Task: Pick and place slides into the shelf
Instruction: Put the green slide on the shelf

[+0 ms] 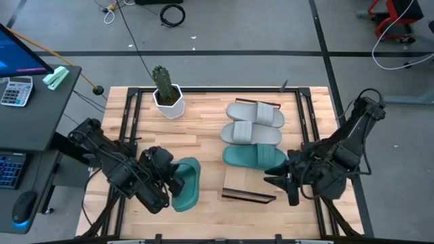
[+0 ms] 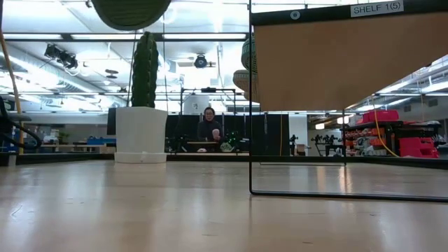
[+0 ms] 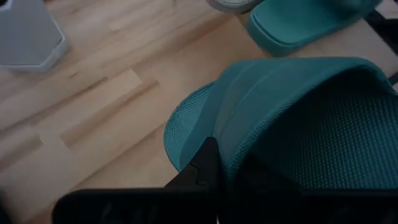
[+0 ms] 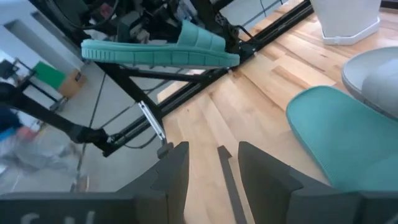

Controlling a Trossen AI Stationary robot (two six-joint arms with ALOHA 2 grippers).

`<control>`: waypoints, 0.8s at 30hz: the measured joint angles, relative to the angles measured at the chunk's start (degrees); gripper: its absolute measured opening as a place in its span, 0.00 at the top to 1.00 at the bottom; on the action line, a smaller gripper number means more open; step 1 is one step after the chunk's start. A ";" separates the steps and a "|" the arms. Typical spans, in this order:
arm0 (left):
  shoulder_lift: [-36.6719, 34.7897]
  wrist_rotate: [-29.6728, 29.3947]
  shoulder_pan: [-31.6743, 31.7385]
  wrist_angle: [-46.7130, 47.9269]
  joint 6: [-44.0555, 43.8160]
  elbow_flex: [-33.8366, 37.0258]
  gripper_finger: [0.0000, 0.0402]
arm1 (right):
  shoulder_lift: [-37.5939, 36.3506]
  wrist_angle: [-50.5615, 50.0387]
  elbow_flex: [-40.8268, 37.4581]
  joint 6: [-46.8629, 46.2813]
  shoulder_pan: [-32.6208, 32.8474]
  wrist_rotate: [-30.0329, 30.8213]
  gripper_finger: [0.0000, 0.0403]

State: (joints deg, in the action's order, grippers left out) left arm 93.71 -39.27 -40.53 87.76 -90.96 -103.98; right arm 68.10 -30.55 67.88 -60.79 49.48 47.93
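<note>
A teal slide (image 1: 184,183) hangs above the table's near left part, with my left gripper (image 1: 173,181) shut on it. The right wrist view shows this slide (image 4: 158,50) level, sole down, clear of the wood. A second teal slide (image 1: 254,157) and two grey slides (image 1: 251,133) (image 1: 255,113) lie flat side by side at the table's middle. The shelf (image 1: 247,195), a wooden plank in a thin dark frame, stands under the lying slides. My right gripper (image 1: 272,180) is open and empty, right of the shelf and the lying teal slide. My left gripper holds the teal slide at the edge of its strap (image 3: 217,146), slanting down from the table's left, across the slide. One dark finger (image 3: 205,168) shows on the strap's outer side; the slide hides the other. The slide is lifted clear and level.
A cactus in a white pot (image 1: 166,95) stands at the far left of the table. Dark frame rails (image 1: 129,122) run along the table's sides. Bare wood lies between the pot and the lying slides. A person (image 2: 208,126) sits far off in the room.
</note>
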 joint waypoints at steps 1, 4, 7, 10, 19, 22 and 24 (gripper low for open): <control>0.00 0.12 0.10 -0.41 -0.02 0.00 0.97 | 0.00 0.00 0.00 -0.57 0.68 0.84 0.64; 0.00 2.01 0.85 -1.87 -0.48 0.00 0.97 | 0.00 0.02 0.00 -1.95 2.81 3.32 0.64; 0.00 1.89 1.55 -4.18 -1.22 0.00 0.97 | 0.00 0.02 0.00 -2.89 4.92 5.47 0.64; 0.00 1.60 2.12 -6.70 -1.51 0.00 0.97 | 0.00 -0.12 0.00 -3.52 6.62 6.75 0.64; 1.62 1.15 5.89 -18.44 -6.18 0.00 0.97 | 0.00 -3.44 0.00 -3.56 14.37 6.76 0.64; 2.87 1.24 7.89 -23.39 -6.61 0.00 0.97 | -0.02 -4.53 0.00 -3.57 18.33 6.59 0.64; 3.57 2.08 9.08 -26.98 -7.15 0.00 0.97 | -0.27 -5.95 0.00 -3.65 21.05 6.57 0.64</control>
State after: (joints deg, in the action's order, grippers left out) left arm 97.28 -37.18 -31.46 60.78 -98.11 -103.98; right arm 67.82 -36.50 67.88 -64.44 70.53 54.49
